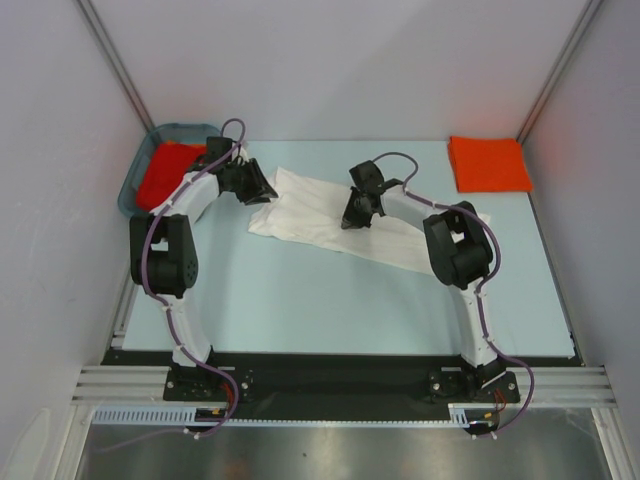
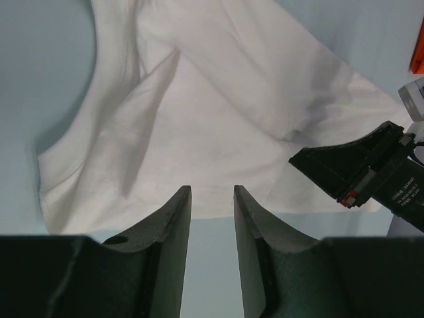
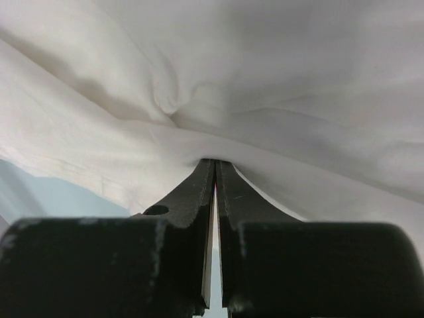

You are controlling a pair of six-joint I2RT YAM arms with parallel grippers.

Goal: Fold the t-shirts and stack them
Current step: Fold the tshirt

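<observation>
**White tee pinched on the right, left jaws parted at the hem**

Top view first: the white t-shirt (image 1: 320, 212) sprawls across the middle of the pale blue table (image 1: 300, 300), a soft, rumpled band of cloth running from about 10 o'clock down toward 3 o'clock. No print shows on this side. Out at 2 o'clock lies a folded orange-red t-shirt (image 1: 488, 163), a flat, neat square with crisp edges. At 10 o'clock sits the teal plastic basket (image 1: 130, 190), with more orange-red cloth (image 1: 165, 172) heaped loosely inside.

The right gripper (image 1: 352, 215) is down on the middle of the white tee. Its own wrist camera settles what the top view cannot: the two dark, matte fingers are pressed together, and the cotton puckers into a small knot right at their tips, with folds fanning out toward 12 o'clock. That is a pinch on the cloth.

The left gripper (image 2: 212, 192) sits at the shirt's 10 o'clock end. From above, its jaws are just a black blur. The left wrist view shows them apart, with only the shirt's hem and bare table in the gap, gripping nothing. That view also catches long, soft creases and a sleeve-like flap that the top camera flattens out.
</observation>
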